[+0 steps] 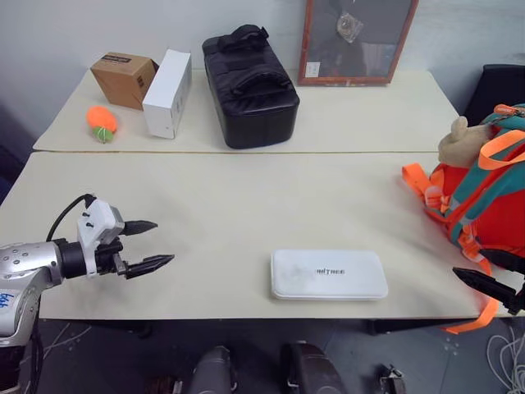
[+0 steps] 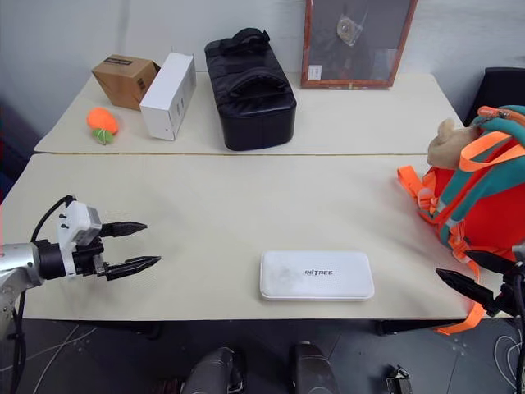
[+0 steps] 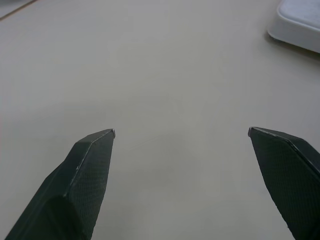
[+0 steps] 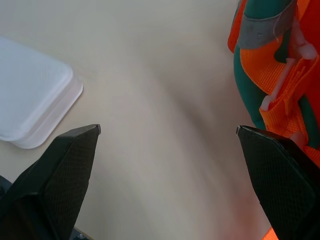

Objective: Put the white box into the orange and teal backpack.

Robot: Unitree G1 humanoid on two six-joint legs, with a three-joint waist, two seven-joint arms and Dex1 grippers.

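Nearest the front edge of the cream table (image 1: 221,213) lies the white box (image 1: 329,274), a flat, wide white case with rounded corners and small dark lettering on its top, resting flat between the 2 arms and touched by neither. To its left the left gripper (image 1: 150,245) hovers over bare tabletop, its 2 black fingers spread wide with nothing between them. At the right edge the right gripper (image 2: 472,274) also stands with fingers parted and empty, just beside the orange and teal backpack (image 1: 484,205), a small orange fabric pack with teal panels and orange webbing straps that sits on the right end of the table, well apart from the case; a tan plush toy (image 1: 461,141) is attached near its top. Farther back, on the rear table, stand a black padded bag (image 1: 248,86), an upright plain white carton (image 1: 167,93), a brown cardboard box (image 1: 123,79) and a small orange ball-like toy (image 1: 102,122); a red-framed picture (image 1: 356,39) leans against the wall
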